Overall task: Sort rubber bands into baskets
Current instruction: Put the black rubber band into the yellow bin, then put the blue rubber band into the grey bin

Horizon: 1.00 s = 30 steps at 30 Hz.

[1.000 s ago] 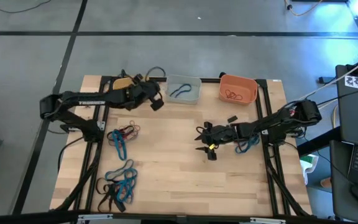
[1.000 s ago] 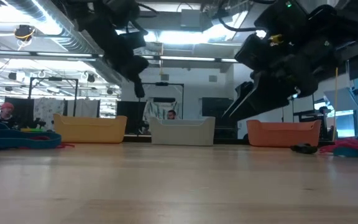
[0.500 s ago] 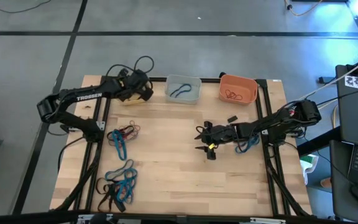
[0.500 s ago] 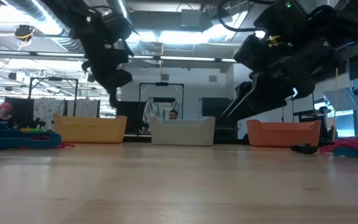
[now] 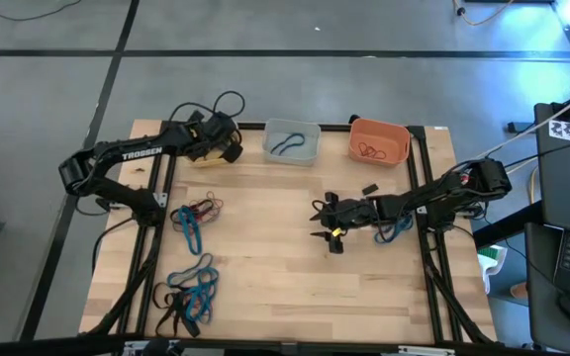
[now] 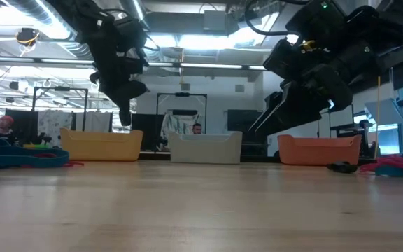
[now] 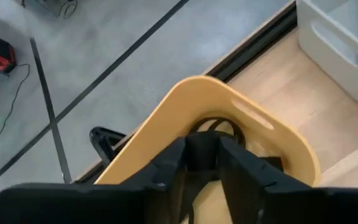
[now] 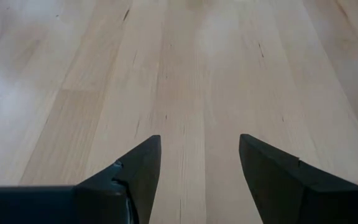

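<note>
My left gripper [image 5: 211,146] hangs over the yellow basket [image 7: 185,106] at the table's far left, fingers pointing down into it. It is opening, with a black rubber band [image 7: 219,126] looping just beyond its fingertips. The pale grey basket [image 5: 292,143] holds a blue band. The orange basket [image 5: 379,141] holds red-orange bands. My right gripper [image 8: 199,162] is open and empty above bare wood right of the table's middle [image 5: 327,225]. Loose bands lie in heaps on the left side of the table [image 5: 196,216]. My left gripper is letting go of the black rubber band [image 7: 219,126], its two fingertips parting, coming from above and pointing down. The loop [image 7: 211,123] shows just past the tips, inside the yellow basket's rim. Whether it rests on the basket floor cannot be told, because the fingers hide the place of contact.
A second heap of blue and black bands [image 5: 191,292] lies near the front left. Blue bands [image 5: 396,229] lie under my right arm. The three baskets stand in a row along the far edge, also in the low view [image 6: 206,148]. The middle of the table is bare wood.
My left gripper has gone from beside the grey basket toward the table's left and far edge, turning as it went. It now stands over the yellow basket and has dipped slightly there. My right arm has kept still.
</note>
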Each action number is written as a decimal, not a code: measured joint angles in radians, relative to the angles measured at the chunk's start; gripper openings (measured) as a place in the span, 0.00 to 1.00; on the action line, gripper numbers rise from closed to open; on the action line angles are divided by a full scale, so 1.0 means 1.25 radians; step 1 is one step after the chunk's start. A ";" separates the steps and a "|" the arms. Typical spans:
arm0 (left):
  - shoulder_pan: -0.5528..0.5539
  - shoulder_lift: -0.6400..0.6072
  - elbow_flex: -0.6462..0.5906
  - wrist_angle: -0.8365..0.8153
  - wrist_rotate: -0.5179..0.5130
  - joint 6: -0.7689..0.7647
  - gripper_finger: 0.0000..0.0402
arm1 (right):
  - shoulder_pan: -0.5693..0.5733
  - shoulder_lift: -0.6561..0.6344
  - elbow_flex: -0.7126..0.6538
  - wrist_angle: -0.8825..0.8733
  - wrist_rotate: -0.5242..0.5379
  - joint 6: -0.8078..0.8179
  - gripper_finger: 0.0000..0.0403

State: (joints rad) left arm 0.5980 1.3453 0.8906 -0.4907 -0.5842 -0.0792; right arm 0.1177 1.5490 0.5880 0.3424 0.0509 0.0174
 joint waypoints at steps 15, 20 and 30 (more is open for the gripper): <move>0.001 0.000 0.000 -0.116 0.112 -0.060 0.33 | 0.000 0.000 0.000 0.000 0.009 0.000 0.54; -0.063 0.000 0.000 -0.142 0.207 -0.075 0.33 | 0.000 0.000 0.000 0.000 0.015 0.000 0.54; -0.316 -0.001 0.000 -0.315 0.252 -0.145 0.32 | 0.000 0.000 0.000 0.000 0.017 0.000 0.54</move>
State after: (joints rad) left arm 0.2035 1.3437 0.8906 -0.8848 -0.2696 -0.2604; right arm 0.1177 1.5486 0.5880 0.3428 0.0727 0.0173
